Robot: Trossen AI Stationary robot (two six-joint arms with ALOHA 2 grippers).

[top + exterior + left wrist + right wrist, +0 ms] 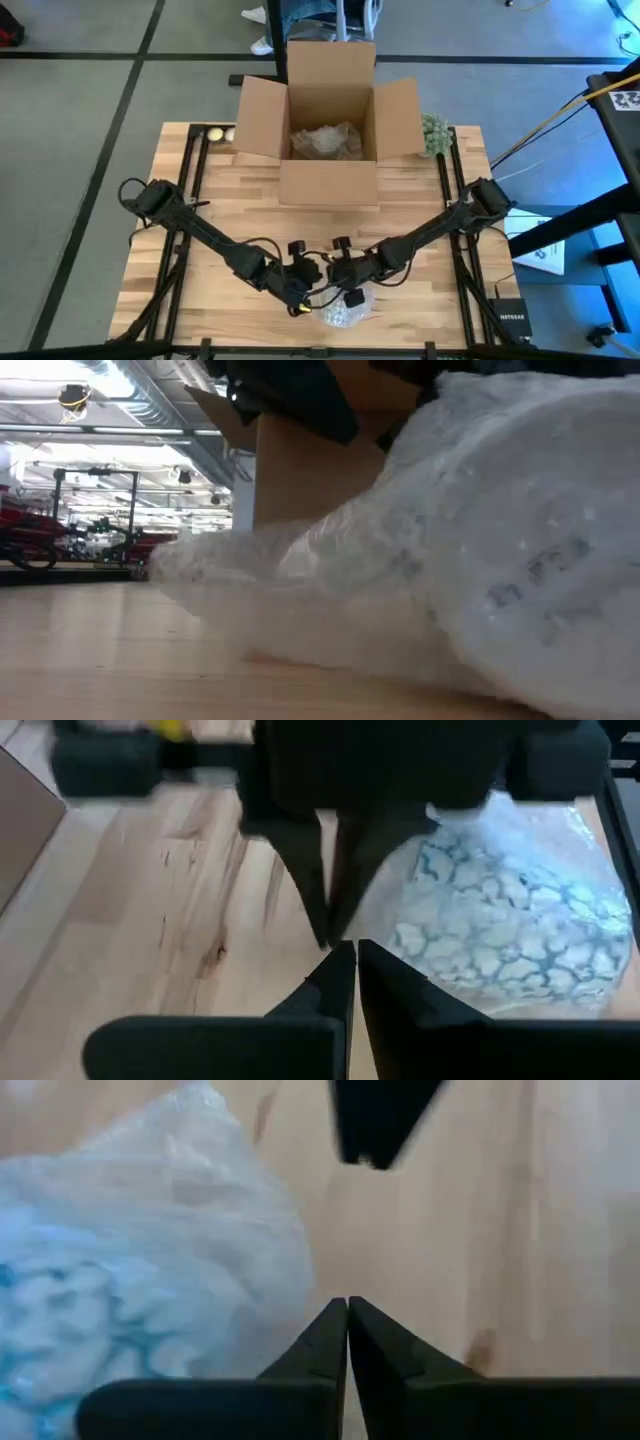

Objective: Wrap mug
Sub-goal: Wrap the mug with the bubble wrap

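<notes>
Both end effectors meet at the near edge of the table [200,210], right over a bundle of bubble wrap [345,312] — the mug itself is hidden inside it. Left end effector [300,292]: fingers pressed together, just beside the bundle. Right end effector [348,285]: fingers together too, at the bundle's edge. Behind them stands an open cardboard box [330,130] — crumpled paper inside.

The right gripper [347,1312] is hanging low over the wooden table [480,1210], its two dark fingers [322,1342] pressed together with barely a slit between them. A crinkled bundle of bubble wrap [140,1260] is sitting just beside them (bluish patches are showing through it). Another dark gripper tip [380,1120] is poking in farther off.
</notes>
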